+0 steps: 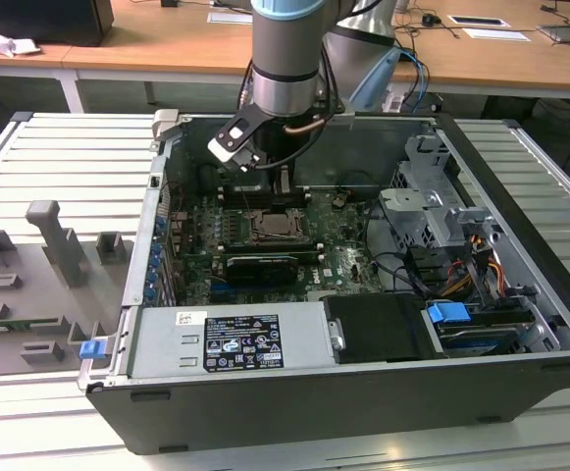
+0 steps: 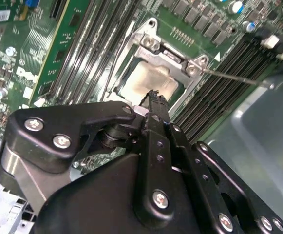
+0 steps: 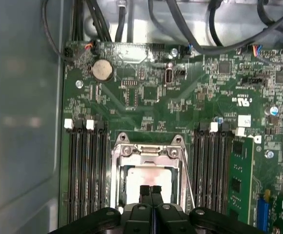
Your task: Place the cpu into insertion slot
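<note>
The cpu [image 3: 136, 178] [image 2: 151, 80], a pale square chip, lies flat inside the insertion slot [image 3: 117, 170] [image 2: 173, 56], whose shiny metal frame surrounds it on the green motherboard. In both wrist views my gripper [image 3: 150, 189] [image 2: 154, 95] hangs just over the chip's edge, its two black fingertips pressed together with nothing between them. The exterior view has the gripper [image 1: 283, 186] reaching down into the open computer case, just behind the slot [image 1: 270, 225].
Long black memory slots [image 3: 85, 170] [image 3: 212, 165] flank the socket on both sides. A black graphics card [image 1: 260, 265] lies in front of it. The power supply [image 1: 231, 339], drive cage [image 1: 432, 206] and cables crowd the case. Grey fixtures [image 1: 59, 240] stand on the table at the exterior view's left.
</note>
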`<state>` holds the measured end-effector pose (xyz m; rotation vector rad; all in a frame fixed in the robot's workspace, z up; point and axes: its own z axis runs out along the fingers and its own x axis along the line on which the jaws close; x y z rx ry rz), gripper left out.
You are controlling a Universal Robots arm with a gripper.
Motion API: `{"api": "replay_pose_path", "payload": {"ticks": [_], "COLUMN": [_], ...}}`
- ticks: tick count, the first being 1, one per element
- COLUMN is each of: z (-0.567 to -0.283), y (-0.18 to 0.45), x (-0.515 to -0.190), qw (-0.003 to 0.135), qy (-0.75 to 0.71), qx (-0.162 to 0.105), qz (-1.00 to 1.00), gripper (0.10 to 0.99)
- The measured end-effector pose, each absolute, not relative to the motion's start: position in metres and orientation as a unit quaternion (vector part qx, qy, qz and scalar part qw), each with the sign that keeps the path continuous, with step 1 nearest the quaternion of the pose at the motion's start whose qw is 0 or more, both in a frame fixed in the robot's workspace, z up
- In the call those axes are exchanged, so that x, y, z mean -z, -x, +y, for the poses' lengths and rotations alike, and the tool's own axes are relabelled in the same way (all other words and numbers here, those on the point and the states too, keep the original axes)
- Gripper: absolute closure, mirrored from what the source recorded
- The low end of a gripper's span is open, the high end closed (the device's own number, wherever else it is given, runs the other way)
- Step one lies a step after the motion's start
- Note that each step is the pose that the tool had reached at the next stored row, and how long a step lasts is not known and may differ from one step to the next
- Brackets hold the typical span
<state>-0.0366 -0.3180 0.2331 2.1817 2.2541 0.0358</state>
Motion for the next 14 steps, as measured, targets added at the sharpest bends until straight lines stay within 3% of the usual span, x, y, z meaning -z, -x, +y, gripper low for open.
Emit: {"api": "replay_pose_path", "payload": {"ticks": [14], "z": [-0.3178], "y": [0.0475], "x": [-0.2265], "qw": [0.002], "qy": [-0.694], "qx": [-0.012], "qz": [0.720], "gripper": [0.980]}}
